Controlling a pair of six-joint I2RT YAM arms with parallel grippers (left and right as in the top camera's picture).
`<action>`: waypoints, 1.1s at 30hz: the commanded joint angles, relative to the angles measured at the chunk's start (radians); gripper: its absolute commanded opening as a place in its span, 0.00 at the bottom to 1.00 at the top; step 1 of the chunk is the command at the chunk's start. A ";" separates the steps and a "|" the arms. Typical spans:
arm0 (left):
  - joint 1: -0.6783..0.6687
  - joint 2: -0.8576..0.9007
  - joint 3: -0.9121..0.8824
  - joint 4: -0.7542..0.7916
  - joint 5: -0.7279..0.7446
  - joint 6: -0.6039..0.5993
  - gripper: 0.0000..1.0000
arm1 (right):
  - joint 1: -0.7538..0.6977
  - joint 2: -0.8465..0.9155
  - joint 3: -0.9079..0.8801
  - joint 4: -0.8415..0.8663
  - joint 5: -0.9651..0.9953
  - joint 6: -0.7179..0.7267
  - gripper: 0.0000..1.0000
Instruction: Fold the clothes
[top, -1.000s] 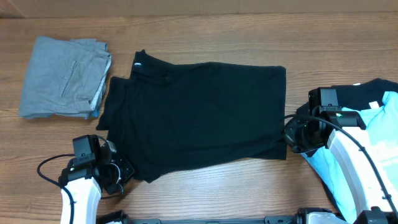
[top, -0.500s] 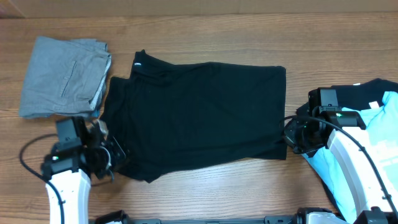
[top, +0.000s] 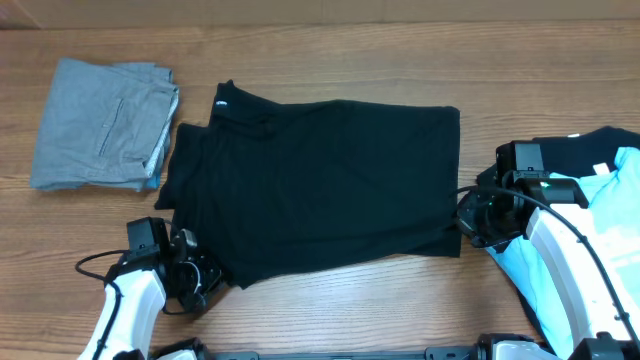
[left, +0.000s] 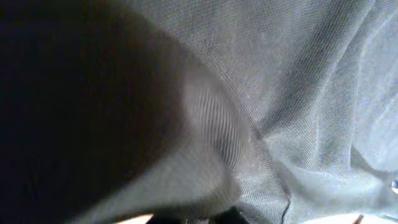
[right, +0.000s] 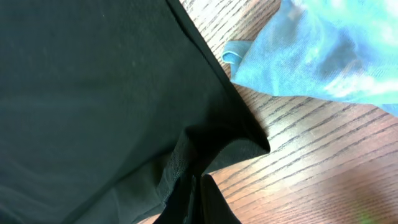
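A black shirt (top: 320, 190) lies spread on the wooden table (top: 330, 50), with its collar at the far left. My left gripper (top: 200, 277) is at the shirt's near left corner. In the left wrist view the dark fabric (left: 298, 93) fills the frame and folds over the fingers, so the gripper looks shut on it. My right gripper (top: 465, 222) is at the near right corner. The right wrist view shows its fingers (right: 202, 186) closed, with the shirt's edge (right: 93, 81) pinched between them.
A folded grey garment (top: 100, 125) lies at the far left. A pile of light blue (top: 615, 185) and dark clothes sits at the right edge, beside my right arm. The light blue cloth (right: 323, 50) also shows in the right wrist view.
My left arm swung out to the left and then came back to the shirt's near left corner. The right arm has not moved.
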 joint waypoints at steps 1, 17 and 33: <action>-0.006 0.010 0.013 -0.027 0.064 -0.006 0.09 | -0.002 -0.005 0.019 0.003 -0.004 -0.008 0.04; -0.007 0.010 0.475 -0.380 -0.125 0.200 0.17 | -0.002 -0.006 0.020 0.007 -0.053 -0.053 0.04; -0.140 0.069 0.302 -0.234 -0.035 0.124 0.49 | -0.002 -0.005 0.020 0.062 -0.084 0.012 0.04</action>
